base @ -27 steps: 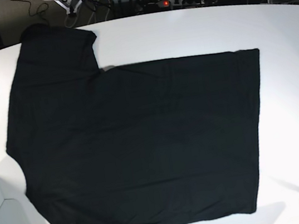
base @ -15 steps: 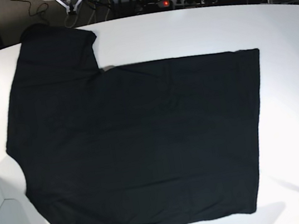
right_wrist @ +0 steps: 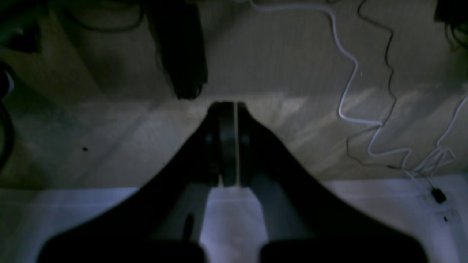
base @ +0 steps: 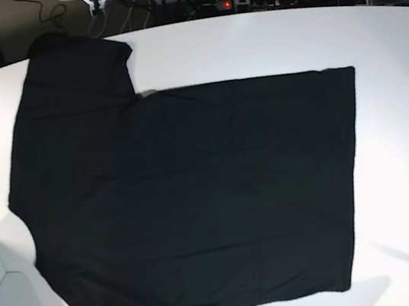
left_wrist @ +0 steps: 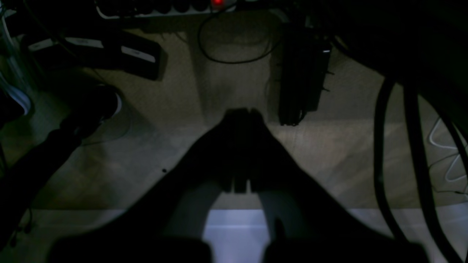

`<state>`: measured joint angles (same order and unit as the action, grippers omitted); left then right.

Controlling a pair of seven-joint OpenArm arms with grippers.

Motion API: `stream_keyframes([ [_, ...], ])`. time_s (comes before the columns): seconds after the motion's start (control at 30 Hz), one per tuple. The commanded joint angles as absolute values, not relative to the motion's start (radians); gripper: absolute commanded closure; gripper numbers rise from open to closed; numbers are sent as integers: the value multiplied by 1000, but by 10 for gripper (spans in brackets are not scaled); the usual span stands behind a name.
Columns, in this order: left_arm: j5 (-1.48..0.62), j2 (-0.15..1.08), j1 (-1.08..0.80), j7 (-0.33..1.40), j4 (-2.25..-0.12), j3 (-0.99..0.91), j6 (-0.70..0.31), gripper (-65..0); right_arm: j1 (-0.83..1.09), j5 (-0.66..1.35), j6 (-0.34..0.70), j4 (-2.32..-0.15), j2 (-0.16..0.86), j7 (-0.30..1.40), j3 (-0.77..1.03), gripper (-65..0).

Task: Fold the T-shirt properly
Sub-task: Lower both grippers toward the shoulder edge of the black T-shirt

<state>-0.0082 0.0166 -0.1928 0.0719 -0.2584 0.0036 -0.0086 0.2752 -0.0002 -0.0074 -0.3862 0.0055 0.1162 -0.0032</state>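
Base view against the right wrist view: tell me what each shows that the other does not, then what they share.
Only the base view shows the T-shirt, spread flat and unfolded, with one sleeve toward the far edge. Only the right wrist view shows the right gripper up close, shut and empty, above a floor strewn with a white cable. Both show the white table, though the wrist view catches only its edge.
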Motion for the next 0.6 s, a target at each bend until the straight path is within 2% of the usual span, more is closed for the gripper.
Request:
stream_keyframes([
  [0.0, -7, 18, -219, 82, -271, 2, -2, 0, 295, -1, 5, -390, 8, 114, -4, 0],
  [0.1, -7, 39, -266, 84, -332, 2, -2, 0, 343, -1, 5, -461, 7, 114, -4, 0],
  [0.23, -8, 76, -374, 84, -487, 1, -2, 0, 470, -1, 5, -661, 7, 125, -5, 0],
  [0.4, -15, 139, -552, 85, -745, -1, -2, 0, 642, -1, 5, -914, 13, 125, -7, 0],
  [0.57, -203, 237, -742, 85, -1035, 1, -2, 0, 823, -1, 5, -1185, 24, 125, -7, 0],
])
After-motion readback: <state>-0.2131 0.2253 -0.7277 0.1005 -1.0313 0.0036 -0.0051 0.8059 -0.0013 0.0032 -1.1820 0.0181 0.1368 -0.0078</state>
